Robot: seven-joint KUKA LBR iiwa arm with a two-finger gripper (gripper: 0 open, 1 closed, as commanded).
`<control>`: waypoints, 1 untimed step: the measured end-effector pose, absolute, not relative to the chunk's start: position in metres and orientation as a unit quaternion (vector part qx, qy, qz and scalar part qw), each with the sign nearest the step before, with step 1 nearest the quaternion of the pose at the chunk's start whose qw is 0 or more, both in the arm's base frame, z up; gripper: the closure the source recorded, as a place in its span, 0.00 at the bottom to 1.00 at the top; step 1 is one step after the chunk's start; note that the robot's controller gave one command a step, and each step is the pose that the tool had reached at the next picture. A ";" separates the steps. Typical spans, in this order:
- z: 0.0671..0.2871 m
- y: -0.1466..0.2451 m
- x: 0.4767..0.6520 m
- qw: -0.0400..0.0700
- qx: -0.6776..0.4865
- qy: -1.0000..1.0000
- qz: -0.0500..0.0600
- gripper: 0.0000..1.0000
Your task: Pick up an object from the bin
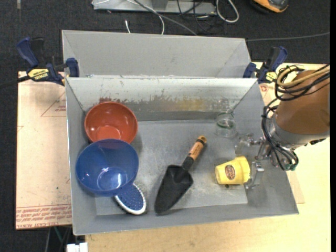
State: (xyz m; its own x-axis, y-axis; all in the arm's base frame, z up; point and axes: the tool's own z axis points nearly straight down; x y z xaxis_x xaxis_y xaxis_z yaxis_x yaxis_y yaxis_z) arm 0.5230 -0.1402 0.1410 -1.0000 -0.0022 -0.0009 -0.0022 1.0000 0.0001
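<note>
Jar (232, 172), yellow with a dark oval label, lies on its side near the bin's (157, 91) right wall, toward the front edge. Claw (253, 165) sits low just beside the jar's right end; whether it is open or closed I cannot tell. Risk, as I judge it: nudged, the round jar rolls toward the black trowel (176, 185), or the claw scrapes the sloping right wall. A clear cup (226, 124) stands near the back-right corner. Orange bowl (110, 122), blue bowl (106, 167) and blue brush (131, 198) line the left side. Bare grey metal floor; dark carpet (31, 14) and cables (226, 9) lie beyond.
</note>
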 end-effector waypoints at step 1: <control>0.141 -0.140 0.523 0.000 -0.001 1.000 0.000 0.00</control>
State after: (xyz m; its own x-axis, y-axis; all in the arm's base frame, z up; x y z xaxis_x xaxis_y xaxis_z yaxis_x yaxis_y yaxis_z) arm 0.5230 -0.1402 0.1410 -1.0000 -0.0023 -0.0009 -0.0023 1.0000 0.0001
